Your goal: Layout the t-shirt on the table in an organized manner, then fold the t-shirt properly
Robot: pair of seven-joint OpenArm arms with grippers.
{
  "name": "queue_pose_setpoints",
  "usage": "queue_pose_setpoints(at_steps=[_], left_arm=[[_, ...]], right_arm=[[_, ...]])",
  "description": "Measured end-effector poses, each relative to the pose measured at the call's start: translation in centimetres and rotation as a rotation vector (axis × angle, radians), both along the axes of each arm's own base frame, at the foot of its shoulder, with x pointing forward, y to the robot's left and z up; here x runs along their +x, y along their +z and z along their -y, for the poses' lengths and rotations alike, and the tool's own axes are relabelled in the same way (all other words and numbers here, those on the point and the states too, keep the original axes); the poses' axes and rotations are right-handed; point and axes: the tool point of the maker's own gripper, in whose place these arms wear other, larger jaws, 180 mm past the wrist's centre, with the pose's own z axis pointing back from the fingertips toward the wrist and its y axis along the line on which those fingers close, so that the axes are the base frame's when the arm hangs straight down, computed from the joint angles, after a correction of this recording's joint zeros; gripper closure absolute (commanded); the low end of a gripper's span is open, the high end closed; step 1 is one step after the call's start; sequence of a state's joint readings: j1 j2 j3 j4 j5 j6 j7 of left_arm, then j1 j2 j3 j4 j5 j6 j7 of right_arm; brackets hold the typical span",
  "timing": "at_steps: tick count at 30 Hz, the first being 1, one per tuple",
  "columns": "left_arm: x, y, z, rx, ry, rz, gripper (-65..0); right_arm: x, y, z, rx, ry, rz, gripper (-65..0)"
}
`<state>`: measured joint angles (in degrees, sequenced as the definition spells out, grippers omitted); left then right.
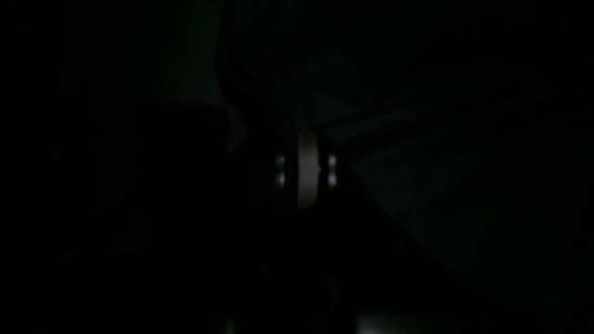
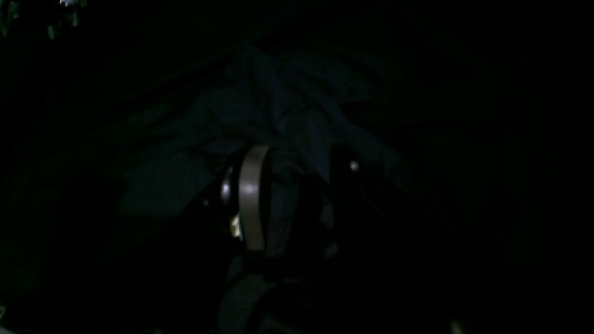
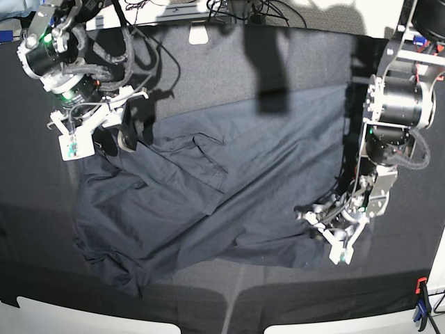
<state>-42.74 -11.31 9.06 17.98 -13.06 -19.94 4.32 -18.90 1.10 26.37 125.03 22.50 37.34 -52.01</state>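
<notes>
The dark navy t-shirt (image 3: 208, 195) lies spread but wrinkled across the middle of the table (image 3: 292, 69), bunched at its lower left. My right gripper (image 3: 125, 136) is above the shirt's upper left edge. In the right wrist view shirt fabric (image 2: 283, 199) shows below, between its fingers (image 2: 253, 199), which are part open. My left gripper (image 3: 311, 224) is at the shirt's lower right corner. In the very dark left wrist view its fingers (image 1: 307, 169) are pressed together, with shirt folds (image 1: 371, 125) running into them.
The table's black cloth shows around the shirt. Its white front edge (image 3: 83, 313) runs along the bottom. An orange and blue clamp (image 3: 421, 309) is at the front right corner. Cables and a white block (image 3: 199, 33) lie at the back edge.
</notes>
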Motion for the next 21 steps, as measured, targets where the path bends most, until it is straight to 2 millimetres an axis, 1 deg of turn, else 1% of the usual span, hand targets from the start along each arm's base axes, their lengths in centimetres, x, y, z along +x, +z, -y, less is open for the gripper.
queue_pose_setpoints(at_steps=[2,3,5,7,10,15,17,18,21], left_arm=[[0.2,0.3,-0.1,-0.001,0.009,0.020,0.0],[0.3,0.1,-0.7,0.017,0.039,0.016,0.0],[0.7,-0.1,-3.2,0.090,0.171,0.017,0.0],[1.1,0.5,-5.7,0.144,0.273,0.049,0.0],[1.2,1.4,-9.3,0.204,0.352,0.074,0.0],[0.6,2.5,-14.6,0.268,0.409,0.102,0.0],[0.5,2.9,-16.0,0.286,0.425,0.111,0.0],[0.4,2.9,-16.2,0.290,0.428,0.112,0.0],[0.4,2.9,-16.1,0.288,0.427,0.111,0.0]], right_arm=[[0.0,0.0,0.0,0.000,0.000,0.000,-21.0],[0.0,0.0,0.0,0.000,0.000,0.000,-21.0],[0.0,0.0,0.0,0.000,0.000,0.000,-21.0],[0.0,0.0,0.0,0.000,0.000,0.000,-21.0],[0.0,0.0,0.0,-0.002,-0.001,0.000,-21.0],[0.0,0.0,0.0,-0.002,-0.001,0.000,-21.0],[0.0,0.0,0.0,-0.001,-0.001,0.000,-21.0],[0.0,0.0,0.0,-0.002,-0.001,0.000,-21.0],[0.3,0.3,0.0,-0.002,-0.001,0.011,-21.0]])
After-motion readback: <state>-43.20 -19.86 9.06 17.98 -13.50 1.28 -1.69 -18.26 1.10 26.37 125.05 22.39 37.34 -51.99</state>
